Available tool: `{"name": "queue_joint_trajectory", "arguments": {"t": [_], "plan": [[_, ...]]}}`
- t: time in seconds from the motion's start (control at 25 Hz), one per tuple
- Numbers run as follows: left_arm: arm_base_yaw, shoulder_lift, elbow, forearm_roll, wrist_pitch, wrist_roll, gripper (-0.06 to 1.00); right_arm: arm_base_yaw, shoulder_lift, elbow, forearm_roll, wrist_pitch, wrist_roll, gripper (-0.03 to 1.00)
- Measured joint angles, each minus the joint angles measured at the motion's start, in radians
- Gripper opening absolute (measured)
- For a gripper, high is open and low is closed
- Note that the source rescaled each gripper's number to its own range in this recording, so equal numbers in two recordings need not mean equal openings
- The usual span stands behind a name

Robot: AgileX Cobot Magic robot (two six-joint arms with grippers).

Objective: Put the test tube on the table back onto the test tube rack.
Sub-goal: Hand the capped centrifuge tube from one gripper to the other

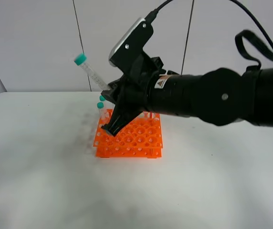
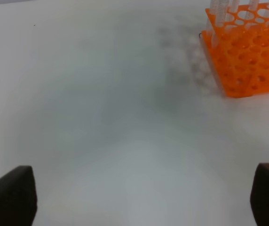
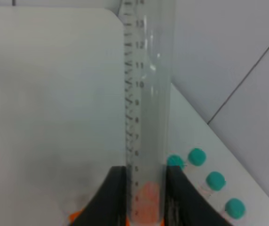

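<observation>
**Held aloft, not yet seated**

From the high camera, the right gripper (image 1: 110, 93) reaches in from the right, clamped on the test tube (image 1: 92, 74). The tube slants with its teal cap up and to the left, above the far-left corner of the test tube rack (image 1: 136, 140). Other teal-capped tubes (image 1: 100, 104) stand in that corner. The step in hand looks like the carry toward insertion. Next, the tube probably needs tipping upright and its point lining up over a free hole before it is lowered.

The left wrist view shows the left gripper (image 2: 141, 193) spread wide and holding nothing, above the table (image 2: 92, 94) and well apart from the rack.

The right wrist view shows the tube pinched between two dark fingers (image 3: 118, 193), with the capped tubes close by.

The table is plain matte white, faintly smudged grey left of the rack. Behind it stands a pale wall (image 1: 31, 38) with thin dark seams.
</observation>
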Motion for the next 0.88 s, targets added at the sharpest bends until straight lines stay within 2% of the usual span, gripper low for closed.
{"name": "queue_joint_trajectory", "arguments": {"t": [0.12,0.2,0.28,0.36,0.52,0.6,0.68,0.88], "plan": [[0.0,0.0,0.0,0.0,0.0,0.0,1.0,0.047,0.0,0.049,-0.003,-0.069,0.014,0.0],[0.0,0.0,0.0,0.0,0.0,0.0,1.0,0.073,0.0,0.064,-0.031,-0.099,0.073,0.0],[0.0,0.0,0.0,0.0,0.0,0.0,1.0,0.087,0.0,0.071,-0.095,-0.126,0.179,0.0],[0.0,0.0,0.0,0.0,0.0,0.0,1.0,0.092,0.0,0.072,-0.193,-0.158,0.341,0.0],[0.0,0.0,0.0,0.0,0.0,0.0,1.0,0.092,0.0,0.087,-0.48,-0.251,0.698,0.0],[0.0,0.0,0.0,0.0,0.0,0.0,1.0,0.092,0.0,0.089,-0.594,-0.273,0.832,0.0],[0.0,0.0,0.0,0.0,0.0,0.0,1.0,0.087,0.0,0.089,-0.674,-0.277,0.903,0.0],[0.0,0.0,0.0,0.0,0.0,0.0,1.0,0.075,0.0,0.09,-0.715,-0.277,0.949,0.0]]}}
